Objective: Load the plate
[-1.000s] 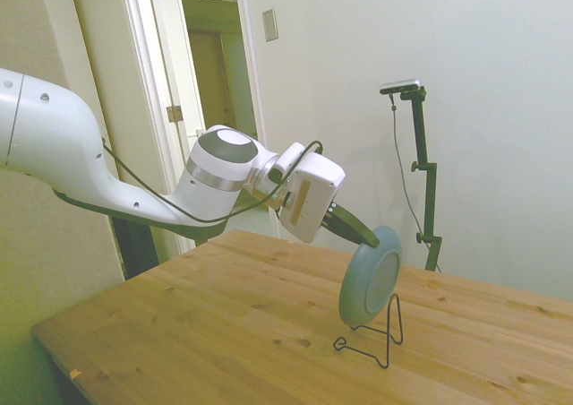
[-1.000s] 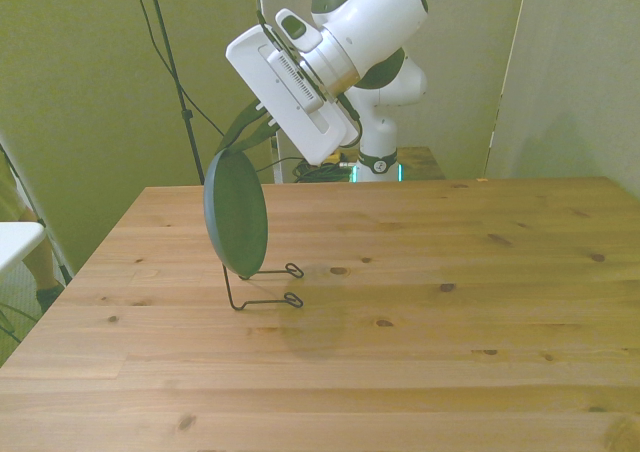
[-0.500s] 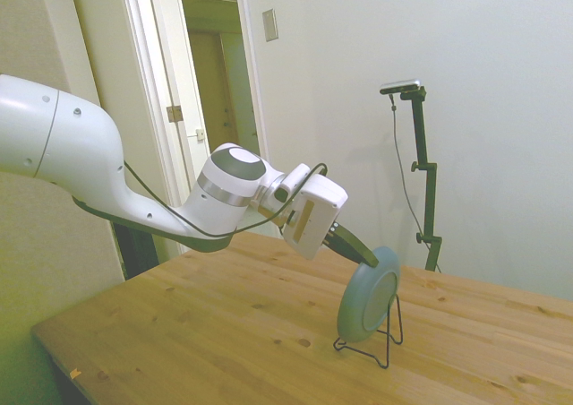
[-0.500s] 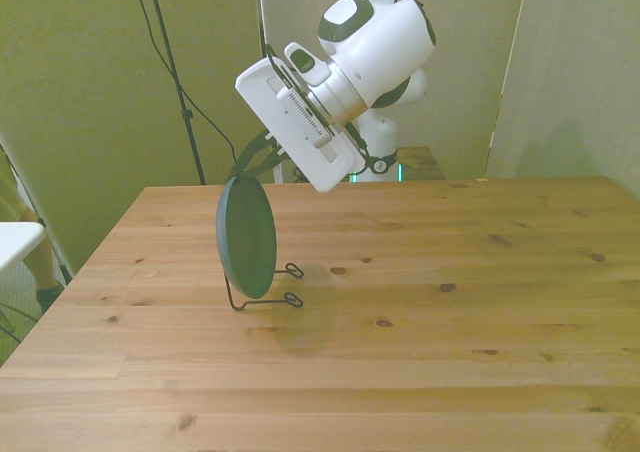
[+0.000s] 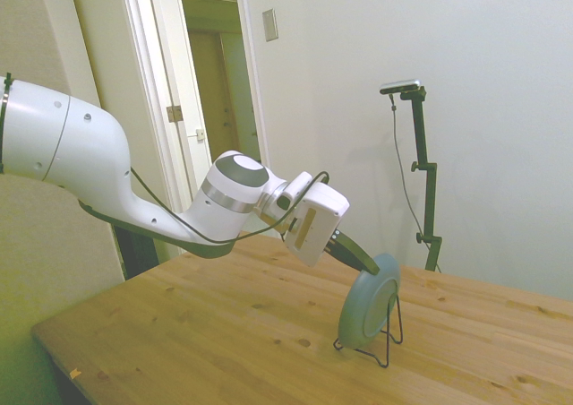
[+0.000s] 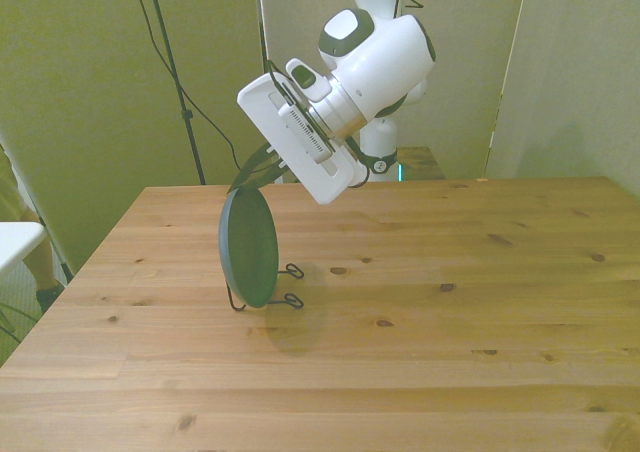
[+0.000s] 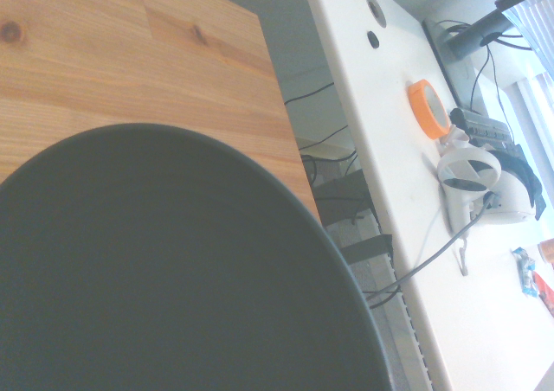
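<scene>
tabletop stand (image 5: 380, 340): plate (image 5: 368, 300) now lower

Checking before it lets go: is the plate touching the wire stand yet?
Touching. In the side view the plate sits with its lower edge in the stand and leans on its upright loop; the front view agrees.

The white arm (image 5: 134, 208) slants downward, its pincer (image 5: 365, 265) clamped shut at the tips.
</scene>
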### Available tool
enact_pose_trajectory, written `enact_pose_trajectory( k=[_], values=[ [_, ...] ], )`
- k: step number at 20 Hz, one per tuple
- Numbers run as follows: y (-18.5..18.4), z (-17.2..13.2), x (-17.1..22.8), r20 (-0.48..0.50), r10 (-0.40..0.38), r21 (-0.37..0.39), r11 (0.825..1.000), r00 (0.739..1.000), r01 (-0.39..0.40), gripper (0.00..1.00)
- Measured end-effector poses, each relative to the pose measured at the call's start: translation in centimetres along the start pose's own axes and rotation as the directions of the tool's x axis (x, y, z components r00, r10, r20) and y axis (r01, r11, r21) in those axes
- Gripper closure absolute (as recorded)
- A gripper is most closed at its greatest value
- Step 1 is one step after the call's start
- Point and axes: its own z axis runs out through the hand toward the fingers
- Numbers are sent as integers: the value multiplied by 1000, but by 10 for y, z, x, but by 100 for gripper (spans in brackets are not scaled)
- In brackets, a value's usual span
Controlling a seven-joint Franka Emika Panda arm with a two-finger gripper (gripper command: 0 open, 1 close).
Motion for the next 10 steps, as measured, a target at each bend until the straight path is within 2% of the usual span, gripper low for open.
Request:
enact_pose_trajectory(
  k=[7, 10],
  values=[
    [1, 1, 1, 0, 3, -2, 1000, 1000, -3, 0],
    [5, -10, 8, 47, 38, 26, 999, 998, -39, 0]
  ],
)
